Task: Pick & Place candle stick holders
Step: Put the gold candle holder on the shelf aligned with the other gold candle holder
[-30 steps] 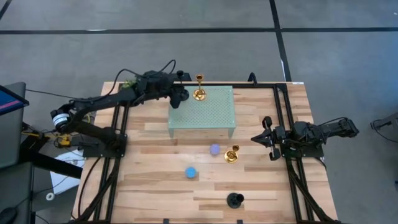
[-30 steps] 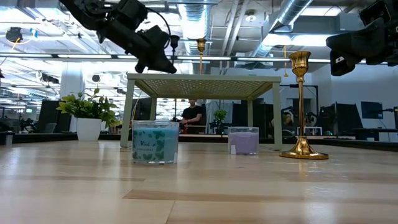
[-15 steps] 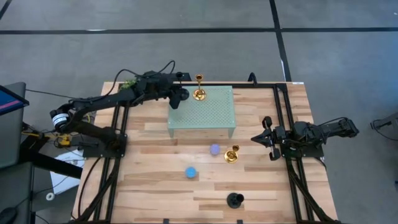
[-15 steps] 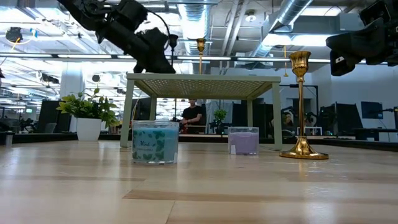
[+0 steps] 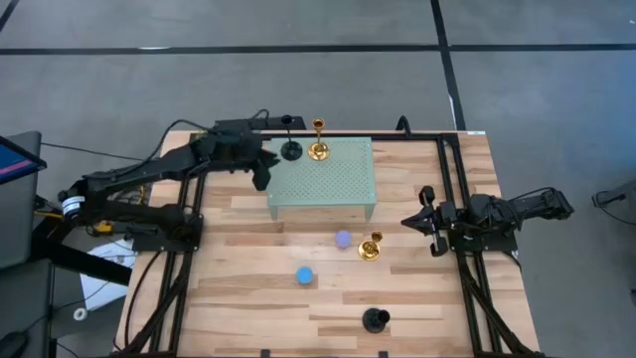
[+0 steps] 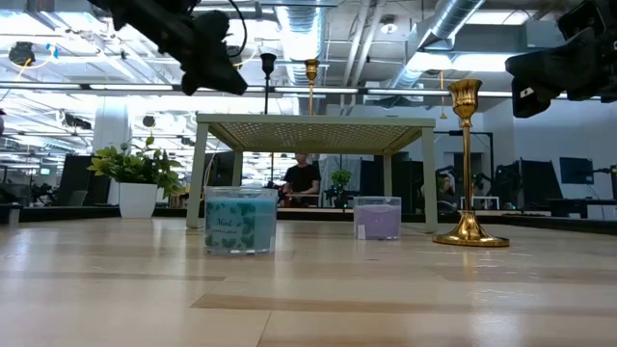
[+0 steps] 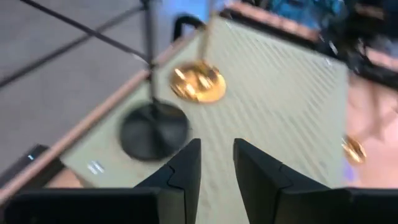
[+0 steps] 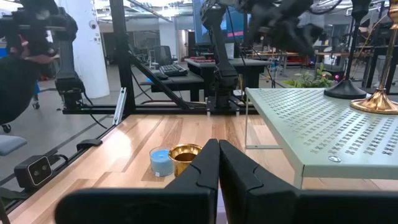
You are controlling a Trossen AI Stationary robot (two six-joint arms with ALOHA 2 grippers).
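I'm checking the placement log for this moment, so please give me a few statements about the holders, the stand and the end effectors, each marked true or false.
1. A black holder stands on the mint-green stand beside a gold holder. True.
2. The left end effector is gripping the black holder on the stand. False: its fingers are apart and it is clear of the holder, off the stand's left edge.
3. The right end effector is shut and holds nothing. True.
4. The blue holder sits on top of the stand. False: it sits on the table, in front of the stand.
5. A second gold holder stands on the table next to the lilac holder. True.
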